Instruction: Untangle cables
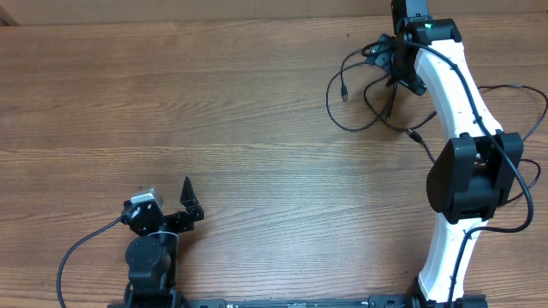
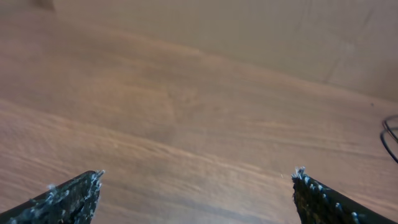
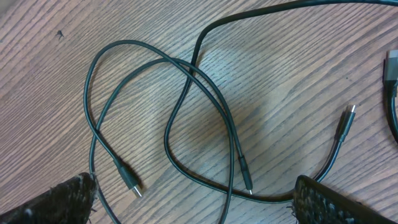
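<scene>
The cables (image 1: 364,94) are thin black cords lying in overlapping loops on the wooden table at the far right. In the right wrist view the cables (image 3: 186,118) cross each other, with silver-tipped plug ends (image 3: 132,186) pointing different ways. My right gripper (image 1: 397,72) hovers over the tangle's right side. Seen from its wrist, the right gripper (image 3: 194,186) stands open and astride the cords, holding nothing. My left gripper (image 1: 190,202) is moving above the table near the front left, far from the cables. In its wrist view the left gripper (image 2: 198,176) is open over bare wood.
A thicker black wire runs along the right arm (image 1: 462,171) and loops back to its base. Another wire (image 1: 81,248) curls from the left arm's wrist at the front. A cable loop (image 2: 389,135) shows at the left wrist view's right edge.
</scene>
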You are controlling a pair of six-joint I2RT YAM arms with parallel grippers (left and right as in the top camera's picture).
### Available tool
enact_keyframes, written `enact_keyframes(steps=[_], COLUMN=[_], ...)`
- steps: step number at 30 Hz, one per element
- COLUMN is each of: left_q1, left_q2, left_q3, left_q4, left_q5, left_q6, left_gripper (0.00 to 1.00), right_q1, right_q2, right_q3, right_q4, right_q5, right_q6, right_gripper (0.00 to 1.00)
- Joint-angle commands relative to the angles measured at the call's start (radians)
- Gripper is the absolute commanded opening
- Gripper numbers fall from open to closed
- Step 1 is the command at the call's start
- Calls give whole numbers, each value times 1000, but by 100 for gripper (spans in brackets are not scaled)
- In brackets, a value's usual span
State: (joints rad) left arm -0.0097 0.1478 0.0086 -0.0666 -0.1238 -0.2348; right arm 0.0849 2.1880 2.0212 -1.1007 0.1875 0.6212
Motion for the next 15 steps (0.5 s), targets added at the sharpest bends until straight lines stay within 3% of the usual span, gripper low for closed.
enact_keyframes(steps=[1,15], left_q1=[17,18], left_q2=[-60,-145], left_q3=[-4,-4], left_q4=[-2,-2], left_q5=[13,20], left_q6=[103,149], left_gripper=[100,99], right_q1=[-3,-3], right_q2=[0,0], right_q3=[13,13], right_q4=[0,0], right_q5=[10,10], right_q6=[-2,-2], right_gripper=[100,100])
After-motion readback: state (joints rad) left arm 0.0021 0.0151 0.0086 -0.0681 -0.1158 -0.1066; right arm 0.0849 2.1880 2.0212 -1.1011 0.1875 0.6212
